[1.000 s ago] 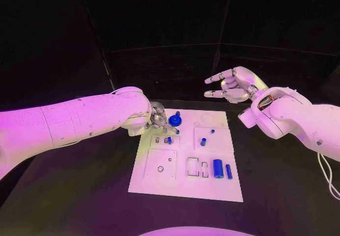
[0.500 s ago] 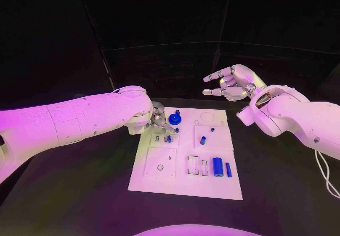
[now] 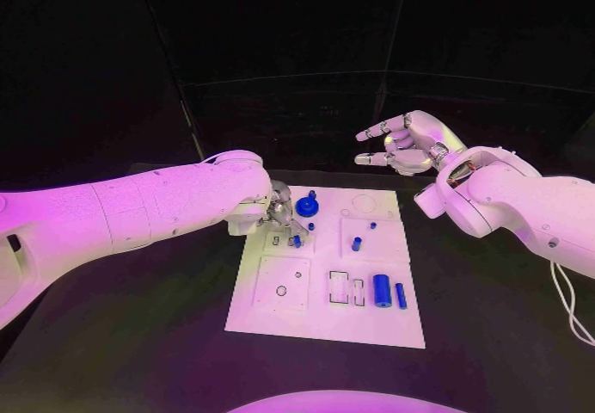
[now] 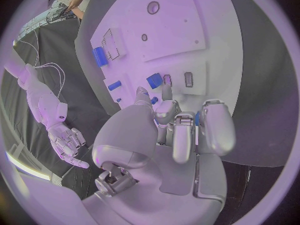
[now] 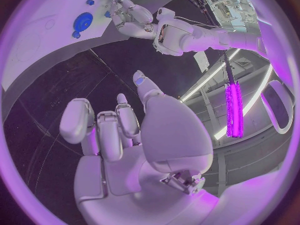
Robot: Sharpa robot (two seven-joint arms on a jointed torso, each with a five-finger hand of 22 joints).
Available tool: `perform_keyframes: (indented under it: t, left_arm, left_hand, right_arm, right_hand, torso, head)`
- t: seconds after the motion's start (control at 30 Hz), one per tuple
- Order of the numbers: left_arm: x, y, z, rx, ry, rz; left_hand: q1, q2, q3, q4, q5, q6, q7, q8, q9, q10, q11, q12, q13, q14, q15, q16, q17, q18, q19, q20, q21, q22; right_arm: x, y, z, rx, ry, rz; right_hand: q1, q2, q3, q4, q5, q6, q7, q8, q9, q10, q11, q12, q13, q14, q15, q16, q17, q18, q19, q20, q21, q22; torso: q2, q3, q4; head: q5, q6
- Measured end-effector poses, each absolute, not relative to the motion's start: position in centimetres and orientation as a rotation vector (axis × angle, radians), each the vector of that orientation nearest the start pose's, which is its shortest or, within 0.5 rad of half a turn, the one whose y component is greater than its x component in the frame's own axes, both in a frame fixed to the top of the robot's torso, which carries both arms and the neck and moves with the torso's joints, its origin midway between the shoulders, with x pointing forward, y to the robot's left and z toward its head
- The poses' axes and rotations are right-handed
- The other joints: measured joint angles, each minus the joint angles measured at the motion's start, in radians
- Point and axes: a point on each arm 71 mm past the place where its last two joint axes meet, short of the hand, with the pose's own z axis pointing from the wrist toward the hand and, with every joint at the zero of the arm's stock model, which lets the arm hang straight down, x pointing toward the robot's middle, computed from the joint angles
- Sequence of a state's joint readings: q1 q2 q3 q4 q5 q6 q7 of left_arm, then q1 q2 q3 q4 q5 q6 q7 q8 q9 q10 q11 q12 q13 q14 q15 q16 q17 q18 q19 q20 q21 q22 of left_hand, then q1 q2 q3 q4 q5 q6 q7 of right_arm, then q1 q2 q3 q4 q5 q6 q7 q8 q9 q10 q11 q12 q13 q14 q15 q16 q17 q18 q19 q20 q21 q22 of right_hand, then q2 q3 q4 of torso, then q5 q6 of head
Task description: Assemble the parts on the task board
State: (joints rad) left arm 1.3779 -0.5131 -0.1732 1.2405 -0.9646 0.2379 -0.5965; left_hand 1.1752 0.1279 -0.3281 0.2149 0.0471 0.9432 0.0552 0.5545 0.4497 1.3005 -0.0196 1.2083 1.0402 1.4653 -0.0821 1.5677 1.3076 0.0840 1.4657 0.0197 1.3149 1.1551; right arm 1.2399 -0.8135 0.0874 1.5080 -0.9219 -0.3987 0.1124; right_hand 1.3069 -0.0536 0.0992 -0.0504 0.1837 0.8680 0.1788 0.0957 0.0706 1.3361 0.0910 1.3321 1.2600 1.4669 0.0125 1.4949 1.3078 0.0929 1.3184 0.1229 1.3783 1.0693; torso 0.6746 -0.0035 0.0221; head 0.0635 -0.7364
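- A small blue part (image 3: pixel 295 242) sits in a slot in the board's (image 3: pixel 325 331) upper-left area, right under the left robot hand (image 3: pixel 279 218); more parts lie nearby: a round blue gear (image 3: pixel 306 206), a peg (image 3: pixel 356 244) and a cylinder (image 3: pixel 382 292).
- The left robot hand's fingers curl down close over that slot; whether they pinch a part I cannot tell.
- Likely step: seating or picking the small part. To do it well, keep the fingertips (image 4: pixel 167 91) upright over the slot, press straight down and avoid knocking the gear just beside.
- The right robot hand (image 3: pixel 404 144) hangs above the tabletop beyond the board, released, fingers apart, holding nothing; best kept clear.
- The board lies flat mid-tabletop (image 3: pixel 137 344).
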Motion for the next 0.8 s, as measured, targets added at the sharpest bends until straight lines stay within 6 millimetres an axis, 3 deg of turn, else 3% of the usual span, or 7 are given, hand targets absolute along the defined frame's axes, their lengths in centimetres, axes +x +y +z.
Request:
perform_keyframes:
  t: [0.6,0.8]
  left_arm:
    - [52.74,13.04,-20.72,-0.050,2.435,-0.293]
    - [52.70,13.05,-20.77,-0.049,2.437,-0.293]
  left_hand:
    - [-0.004,0.004,0.000,0.000,0.000,-0.004,0.004,0.007,0.008,0.000,0.000,0.000,0.000,0.000,0.000,0.000,0.000,0.000,0.000,0.000,0.000,0.000]
    - [0.028,0.036,0.025,-0.024,0.000,-0.013,0.001,0.022,0.024,-0.001,0.001,0.000,0.000,0.000,0.000,0.000,0.000,0.000,0.000,0.000,0.000,0.001]
  right_arm:
    - [51.02,-19.22,-11.10,0.274,1.458,1.088]
    - [51.11,-19.15,-11.14,0.275,1.459,1.087]
  right_hand:
    - [0.000,0.000,0.000,0.000,0.000,0.000,0.000,0.000,0.000,0.000,0.000,-0.005,-0.001,0.000,0.000,0.000,0.000,0.000,0.000,0.000,-0.004,-0.001]
    - [0.000,0.000,-0.003,0.003,0.000,0.000,0.000,0.000,0.000,0.000,0.000,-0.005,-0.001,0.000,0.000,0.000,0.000,0.000,0.000,0.000,-0.004,-0.001]
  torso:
    - [0.000,0.0003,-0.0001]
    - [0.000,0.0001,-0.0001]
  head:
    - [-0.001,-0.002]
    - [-0.002,-0.004]
